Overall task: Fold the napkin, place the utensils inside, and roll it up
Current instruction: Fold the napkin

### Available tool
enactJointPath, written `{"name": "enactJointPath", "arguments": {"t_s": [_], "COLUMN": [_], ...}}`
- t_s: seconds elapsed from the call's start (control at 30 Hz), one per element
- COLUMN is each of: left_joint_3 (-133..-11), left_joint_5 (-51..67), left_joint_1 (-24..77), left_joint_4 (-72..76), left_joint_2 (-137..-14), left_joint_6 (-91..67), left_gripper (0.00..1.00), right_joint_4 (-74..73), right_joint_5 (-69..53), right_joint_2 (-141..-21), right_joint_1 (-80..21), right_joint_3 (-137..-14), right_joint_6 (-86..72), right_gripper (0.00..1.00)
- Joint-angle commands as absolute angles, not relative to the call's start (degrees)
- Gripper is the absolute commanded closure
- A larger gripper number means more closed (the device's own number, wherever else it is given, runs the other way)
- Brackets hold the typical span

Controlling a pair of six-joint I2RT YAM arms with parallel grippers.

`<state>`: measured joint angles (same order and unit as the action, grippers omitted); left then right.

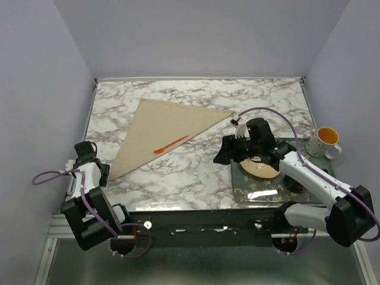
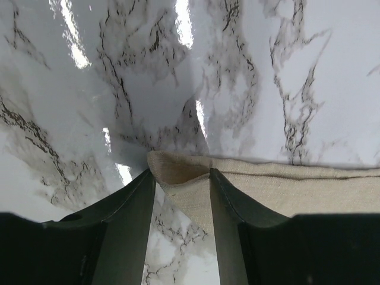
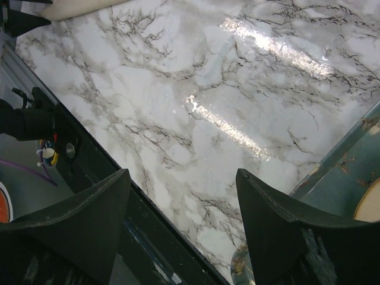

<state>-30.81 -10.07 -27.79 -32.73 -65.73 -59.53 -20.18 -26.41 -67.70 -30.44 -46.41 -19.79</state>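
My left pincer stands open, its two fingers straddling the near corner of the napkin. The cloth's tip lies in the gap between them, flat on the marble table. From my wrist view I cannot say for sure whether either pad already touches the hem. My right pincer is open too and holds nothing. It hangs over bare marble near the middle of the table, just left of the plate on its placemat.

From above, the napkin lies as a triangle on the left-middle of the table, its long point reaching toward the far right. The orange utensil rests on it at a slant, close to the nearer long edge and well apart from the corner I am at.

I judge the cloth soft, light and limp: it will drape and sag rather than keep a shape. Its coarse weave should give my pads good bite, but the glossy marble beneath may let the whole triangle slide when I pull. So I would take it right here at the corner, pinching past the hem and catching both layers if it is doubled. The utensil looks stiff, thin and very light, so it could skate off if the cloth tilts. I would keep the lift low and roll over it gently
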Motion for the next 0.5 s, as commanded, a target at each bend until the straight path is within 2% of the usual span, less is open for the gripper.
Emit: {"name": "enactJointPath", "arguments": {"t_s": [0.0,0.23,0.4,0.47], "left_joint_3": [-31.20,-28.22,-27.60,-28.04], "left_joint_5": [-15.29,-14.24,-14.58,-15.29], "left_joint_1": [-28.30,-28.21,-26.99,-26.55], "left_joint_4": [-34.19,-31.21,-30.85,-32.08], "left_joint_2": [-71.00,-72.42,-69.01,-67.59], "left_joint_6": [-57.31,-56.86,-56.60,-57.21], "left_gripper": [0.49,0.54,0.81,0.95], "right_joint_4": [-19.60,-19.69,-19.69,-19.69], "right_joint_5": [-25.05,-24.96,-25.05,-25.14], "right_joint_2": [-67.59,-68.38,-68.73,-68.73], "right_joint_1": [-30.85,-30.85,-30.85,-30.85], "right_joint_3": [-47.02,-47.28,-47.55,-47.46], "right_joint_6": [-19.25,-19.16,-18.81,-18.98], "right_gripper": [0.20,0.20,0.20,0.20]}}
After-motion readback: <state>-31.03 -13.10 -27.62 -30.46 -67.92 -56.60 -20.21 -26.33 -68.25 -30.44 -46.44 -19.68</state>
